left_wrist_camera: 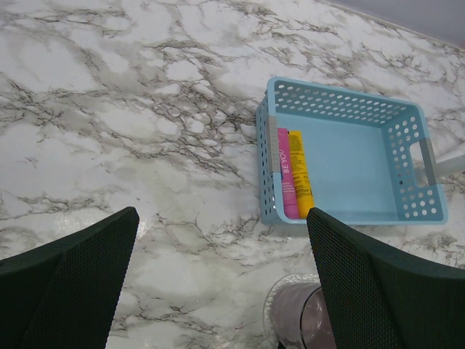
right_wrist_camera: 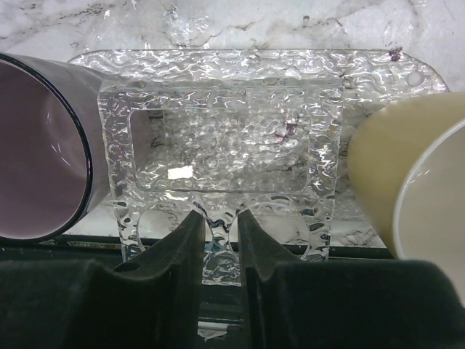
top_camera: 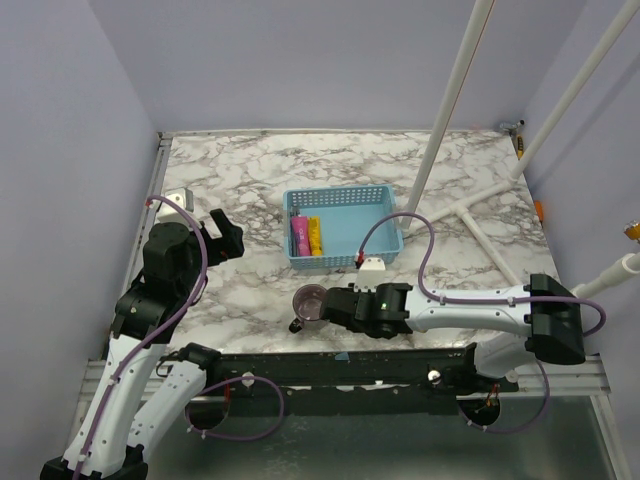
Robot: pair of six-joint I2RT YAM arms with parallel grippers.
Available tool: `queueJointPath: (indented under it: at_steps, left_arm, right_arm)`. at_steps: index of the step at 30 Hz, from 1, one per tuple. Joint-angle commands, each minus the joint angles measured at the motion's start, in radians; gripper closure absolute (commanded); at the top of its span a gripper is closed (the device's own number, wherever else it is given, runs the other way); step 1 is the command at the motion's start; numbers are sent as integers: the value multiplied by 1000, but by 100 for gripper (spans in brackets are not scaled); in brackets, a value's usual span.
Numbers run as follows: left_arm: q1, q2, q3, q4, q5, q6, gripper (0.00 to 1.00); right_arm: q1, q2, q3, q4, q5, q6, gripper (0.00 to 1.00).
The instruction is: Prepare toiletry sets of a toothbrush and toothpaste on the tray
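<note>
From above, finds the left gripper [top_camera: 224,230] at far left over the marble table [top_camera: 250,170], jaws spread wide, holding nothing; confirms it in the left wrist view, both fingers [left_wrist_camera: 73,283] far apart; places the blue basket [top_camera: 335,192] mid-table, with the pink tube [top_camera: 299,236] and yellow tube [top_camera: 314,236] lying side by side against its left wall; reveals only in the right wrist view the clear textured tray [right_wrist_camera: 218,94], pinched at its near edge by the right gripper [right_wrist_camera: 221,240], jaws nearly together on it; shows there the purple mug [right_wrist_camera: 36,145] at its left end and the cream mug [right_wrist_camera: 414,174] at its right; from above, catches the purple mug alone.
</note>
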Motion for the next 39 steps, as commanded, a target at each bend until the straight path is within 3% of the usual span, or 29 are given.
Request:
queueJointPath:
  at_steps: [1,24,32,39]
  left_arm:
    - [-5,3,-5,7,21,6,2]
    - [-5,52,-9,18,84,12,2]
    - [-7,122,5,61,248,-9,2]
    - [-58,309,155,14,355,-51,4]
  right_arm:
    - [16,2,23,-41,33,41,73]
    - [23,-131,159,-209,158,11,66]
    - [24,-213,159,-173,160,-85,61]
    - [23,-287,131,-177,161,-120,59]
